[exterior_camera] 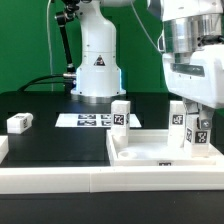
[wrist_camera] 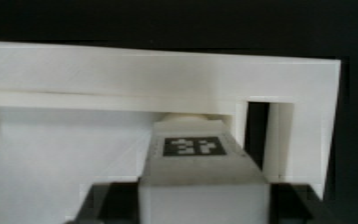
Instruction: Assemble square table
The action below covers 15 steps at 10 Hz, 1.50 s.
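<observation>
**Leg clamped over the square top, exterior view's right**

Surface is matte black, with a plain green wall behind it. The arm's white base sits at the back centre, with black cables trailing off to the exterior view's left. A long white rail runs along the near edge. The marker board lies flat in front of the base.

The arm comes down from the top on the exterior view's right, wrist roughly vertical. The end effector is clenched on a held leg. In the wrist view the tagged leg fills the gap between the dark fingers. The held leg is upright above the far right part of the square top. Cannot tell whether its base touches the top.

The square top lies flat at front right, rim up, just behind the rail. The wrist view shows a slot in its wall beside the held leg.

Other parts:
- A second leg stands upright just beside the held one, on the side toward the exterior view's left.
- A third leg stands upright at the top's far left corner. It is on the top.
- A fourth leg lies on its side well apart, at the exterior view's left.
</observation>
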{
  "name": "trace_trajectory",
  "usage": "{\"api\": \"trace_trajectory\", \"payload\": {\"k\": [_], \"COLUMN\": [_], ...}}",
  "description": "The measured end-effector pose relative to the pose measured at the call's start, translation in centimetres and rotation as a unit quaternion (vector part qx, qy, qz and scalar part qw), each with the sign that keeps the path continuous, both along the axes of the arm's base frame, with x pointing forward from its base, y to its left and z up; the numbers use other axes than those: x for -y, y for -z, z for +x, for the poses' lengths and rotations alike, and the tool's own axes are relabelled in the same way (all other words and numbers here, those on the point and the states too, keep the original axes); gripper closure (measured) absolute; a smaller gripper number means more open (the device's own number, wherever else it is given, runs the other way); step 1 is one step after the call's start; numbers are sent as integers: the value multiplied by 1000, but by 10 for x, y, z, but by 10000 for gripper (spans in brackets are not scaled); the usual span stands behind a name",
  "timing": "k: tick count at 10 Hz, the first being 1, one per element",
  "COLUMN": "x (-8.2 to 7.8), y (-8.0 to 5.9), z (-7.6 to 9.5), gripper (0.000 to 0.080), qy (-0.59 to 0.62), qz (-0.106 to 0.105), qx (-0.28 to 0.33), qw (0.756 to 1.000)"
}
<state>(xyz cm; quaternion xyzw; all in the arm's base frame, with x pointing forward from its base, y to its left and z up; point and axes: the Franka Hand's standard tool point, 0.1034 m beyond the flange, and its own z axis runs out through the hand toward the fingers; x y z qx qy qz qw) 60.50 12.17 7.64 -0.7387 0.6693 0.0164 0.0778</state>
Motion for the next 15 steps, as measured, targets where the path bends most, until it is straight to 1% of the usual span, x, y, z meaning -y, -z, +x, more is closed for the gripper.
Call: {"api": "trace_trajectory", "payload": {"k": [1, 2, 3, 4, 5, 8, 9, 11, 12, 14, 15], "x": [0, 0, -2, -3, -4, -3, -3, -3, -1, -2, -3], "y": [0, 1, 0, 1, 1, 1, 1, 2, 2, 2, 2], "z": [0, -1, -2, -2, -2, -2, -2, -5, -5, -5, -6], "gripper": [503, 312, 187, 187, 158, 150, 150, 150, 150, 150, 150], "qy": [-13, -22, -74, -129, -170, -262, -304, -410, -459, -515, -529], "qz": [-1, -2, -4, -7, -10, -17, -20, -42, -49, -51, -52], "qx": [2, 1, -2, 4, 11, 24, 30, 22, 26, 33, 34], "qw": [1000, 1000, 997, 992, 985, 965, 952, 911, 887, 855, 846]}}
